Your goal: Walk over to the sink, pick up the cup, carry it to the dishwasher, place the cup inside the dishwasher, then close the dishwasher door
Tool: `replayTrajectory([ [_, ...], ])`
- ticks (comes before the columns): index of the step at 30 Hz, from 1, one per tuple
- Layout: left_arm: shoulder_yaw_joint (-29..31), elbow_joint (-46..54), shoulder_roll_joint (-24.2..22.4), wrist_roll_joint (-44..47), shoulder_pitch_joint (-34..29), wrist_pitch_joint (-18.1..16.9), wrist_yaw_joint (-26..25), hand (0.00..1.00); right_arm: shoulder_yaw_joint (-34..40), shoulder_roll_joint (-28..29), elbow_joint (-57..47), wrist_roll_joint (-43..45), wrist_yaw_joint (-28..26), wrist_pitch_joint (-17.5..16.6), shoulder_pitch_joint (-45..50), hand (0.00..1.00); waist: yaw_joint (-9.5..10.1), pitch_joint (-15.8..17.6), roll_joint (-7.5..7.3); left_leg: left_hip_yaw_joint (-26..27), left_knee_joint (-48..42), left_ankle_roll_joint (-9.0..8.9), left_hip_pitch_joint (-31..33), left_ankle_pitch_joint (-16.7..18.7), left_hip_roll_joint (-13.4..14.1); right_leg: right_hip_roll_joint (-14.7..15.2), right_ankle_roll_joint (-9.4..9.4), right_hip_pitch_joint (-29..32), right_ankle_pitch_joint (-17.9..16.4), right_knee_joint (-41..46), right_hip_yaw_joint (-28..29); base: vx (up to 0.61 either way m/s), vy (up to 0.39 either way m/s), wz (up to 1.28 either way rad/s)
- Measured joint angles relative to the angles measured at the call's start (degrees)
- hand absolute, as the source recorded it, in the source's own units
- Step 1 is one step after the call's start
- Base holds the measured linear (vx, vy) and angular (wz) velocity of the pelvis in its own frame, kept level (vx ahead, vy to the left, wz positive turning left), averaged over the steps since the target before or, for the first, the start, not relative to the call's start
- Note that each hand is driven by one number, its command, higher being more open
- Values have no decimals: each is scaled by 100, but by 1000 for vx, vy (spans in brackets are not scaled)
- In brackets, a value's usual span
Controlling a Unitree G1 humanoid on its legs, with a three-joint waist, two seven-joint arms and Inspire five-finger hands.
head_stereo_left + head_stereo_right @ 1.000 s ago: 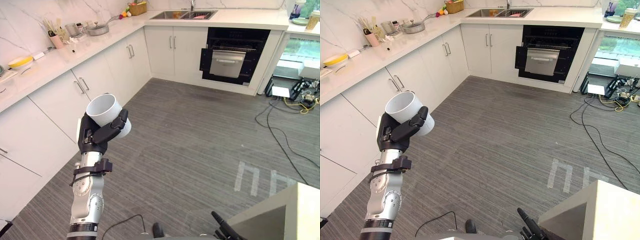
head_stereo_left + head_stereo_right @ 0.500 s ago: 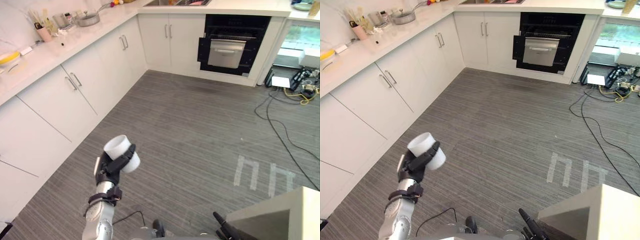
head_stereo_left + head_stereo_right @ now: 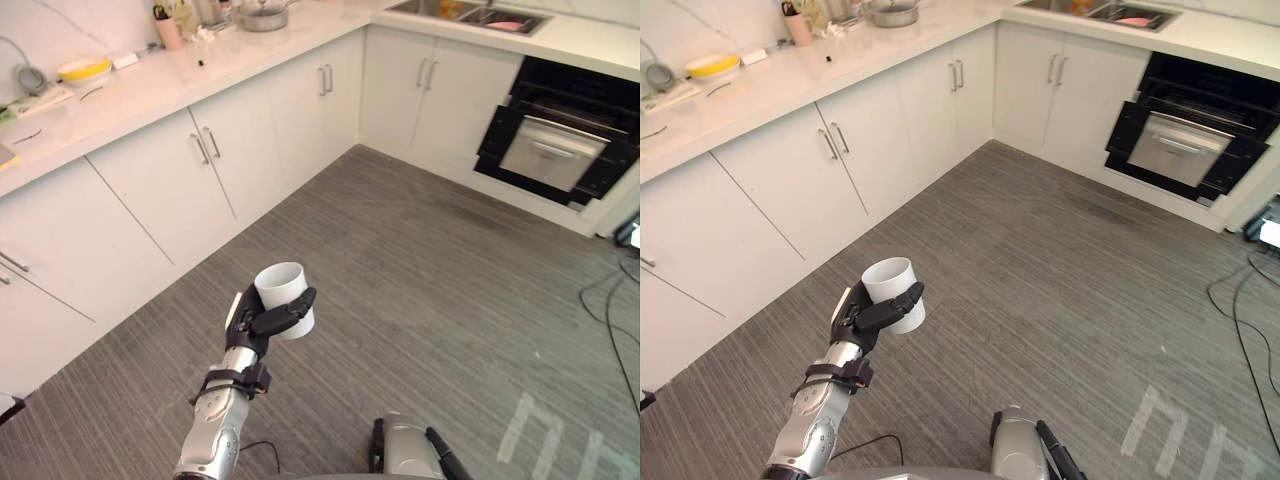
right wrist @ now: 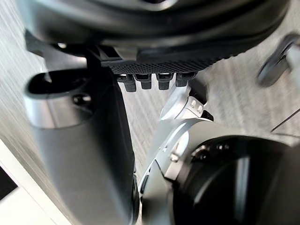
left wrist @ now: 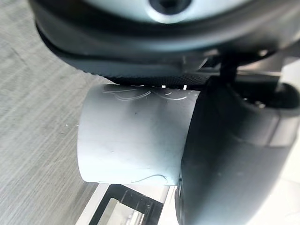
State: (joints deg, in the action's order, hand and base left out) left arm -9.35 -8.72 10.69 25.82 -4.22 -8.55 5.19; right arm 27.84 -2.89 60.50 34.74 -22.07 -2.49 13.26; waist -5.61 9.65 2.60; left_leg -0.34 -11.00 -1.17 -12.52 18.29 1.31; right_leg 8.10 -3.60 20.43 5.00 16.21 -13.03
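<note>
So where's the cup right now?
The white cup is held in the robot's left hand, lower left of the eye views, over the grey floor beside the white cabinets.

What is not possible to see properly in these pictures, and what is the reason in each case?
- Cup: its inner bottom is hidden by its own wall in the eye views, and its near side by the left hand.
- Sink: its far part is cut off by the top edge.
- Dishwasher: the interior is dark and too small to show racks.
- Counter items: too small to identify.
</note>
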Motion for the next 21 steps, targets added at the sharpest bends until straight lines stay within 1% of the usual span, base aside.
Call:
replayTrajectory([
  [1,7,-9,-14,-2,60,44,-12,0,-65,-41,-84,13,6,-194,-87,100,25,53,127,50,41,-42,-141,65,198,-140,237,12,134,285,-4,558,-218,1],
  [2,4,-1,26,-16,117,60,6,0,-121,-31,-254,44,17,-355,-150,100,34,56,129,177,-47,-43,-157,-4,271,-152,334,182,-285,839,9,538,-210,-2],
  [3,0,-1,27,-49,132,60,7,0,-130,-17,-397,83,20,-402,-135,100,32,59,123,223,-131,-43,-192,-23,304,-145,363,229,-512,1114,0,502,-199,2],
  [4,-1,-2,30,-256,123,54,-3,0,-144,4,-664,225,53,-483,-93,100,27,54,119,253,-429,-69,-257,-54,370,-138,382,236,-936,1584,-12,614,-236,1],
  [5,0,-1,31,-687,107,15,-29,0,-254,5,-1026,368,160,-564,-8,100,24,37,98,258,-1139,-153,-172,-130,403,-126,404,163,-1467,2015,-32,516,-194,-2],
  [6,0,-1,26,-776,100,1,-35,0,-280,2,-1103,397,178,-573,11,100,21,35,103,264,-1355,-195,-112,-165,420,-127,413,133,-1562,2080,-46,492,-206,1],
  [7,-5,0,-24,-1086,38,-81,-72,0,-370,-35,-1299,458,216,-614,85,100,21,24,173,281,-2364,-535,209,-487,582,-193,479,-109,-1879,2113,-74,367,-128,-1],
  [8,-4,35,-74,-1252,-38,-129,-86,0,-374,-39,-1354,451,241,-624,152,100,42,-24,230,292,-3483,-757,718,-1361,797,-334,612,-428,-2091,1961,-105,562,-180,-5],
  [9,-2,97,-73,-1263,-100,-139,-91,0,-401,-45,-1375,447,263,-642,185,100,80,-26,202,324,-4059,-764,994,-1647,917,-409,682,-605,-2164,1827,-113,574,-150,-15],
  [10,10,259,-57,-1259,-181,-161,-74,0,-493,-62,-1428,443,296,-751,240,100,143,-45,273,616,-5256,-441,1543,-1475,1280,-575,805,-1012,-2271,1525,-108,591,-163,-17],
  [11,75,367,-60,-1258,-219,-187,-27,0,-574,-85,-1457,448,311,-850,288,100,173,2,215,923,-5952,46,2010,-1174,1521,-660,818,-1486,-2324,1197,-84,498,-130,-15],
  [12,122,412,-59,-1257,-241,-196,-10,0,-603,-115,-1472,451,310,-867,301,100,175,16,193,1069,-6057,197,2205,-1046,1566,-671,809,-1733,-2330,1010,-68,502,-89,-24],
  [13,233,493,-64,-1256,-295,-216,-3,0,-687,-202,-1535,552,310,-889,295,100,226,31,121,1341,-5823,295,2553,-790,1531,-665,729,-2125,-2284,670,62,501,-25,-62],
  [14,350,599,-43,-1266,-340,-236,-41,0,-811,-314,-1679,761,310,-911,252,100,345,26,105,1578,-4923,253,2761,-641,1338,-577,507,-2353,-2156,457,280,502,12,-80],
  [15,417,652,-34,-1355,-371,-264,-116,0,-872,-360,-1728,831,310,-905,183,100,370,31,95,1639,-4241,220,2815,-609,1163,-519,495,-2459,-2150,364,374,520,63,-97],
  [16,542,715,-38,-1586,-419,-338,-304,0,-1005,-468,-1812,896,321,-896,18,100,381,47,68,1663,-2660,123,2842,-670,772,-382,472,-2657,-2147,230,568,544,102,-82],
  [17,649,850,-78,-1810,-501,-338,-486,0,-1100,-539,-1904,896,321,-890,-101,100,388,28,109,1681,-964,-242,2849,-1088,501,-321,461,-2856,-2141,78,677,546,115,-72],
  [18,681,965,-85,-1863,-570,-341,-559,0,-1131,-549,-1911,898,321,-892,-145,100,390,8,147,1693,-363,-328,2908,-1331,458,-337,457,-2947,-2139,8,702,555,168,-52],
  [19,690,1135,-71,-1909,-635,-356,-651,0,-1138,-566,-1906,901,322,-893,-156,100,419,-13,198,1740,118,-439,3058,-1674,477,-400,314,-3124,-2140,-113,707,572,225,-49],
  [20,688,1202,-67,-1902,-648,-473,-727,0,-1203,-543,-1894,914,326,-911,-108,100,552,-69,322,1980,430,-441,3168,-1910,543,-506,29,-3554,-2233,-294,693,586,255,-58],
  [21,718,1169,-46,-1897,-664,-539,-745,0,-1258,-516,-1819,919,337,-918,-104,100,638,-83,286,1896,277,-91,3148,-2329,593,-526,-63,-3717,-2305,-318,753,712,332,-76],
])
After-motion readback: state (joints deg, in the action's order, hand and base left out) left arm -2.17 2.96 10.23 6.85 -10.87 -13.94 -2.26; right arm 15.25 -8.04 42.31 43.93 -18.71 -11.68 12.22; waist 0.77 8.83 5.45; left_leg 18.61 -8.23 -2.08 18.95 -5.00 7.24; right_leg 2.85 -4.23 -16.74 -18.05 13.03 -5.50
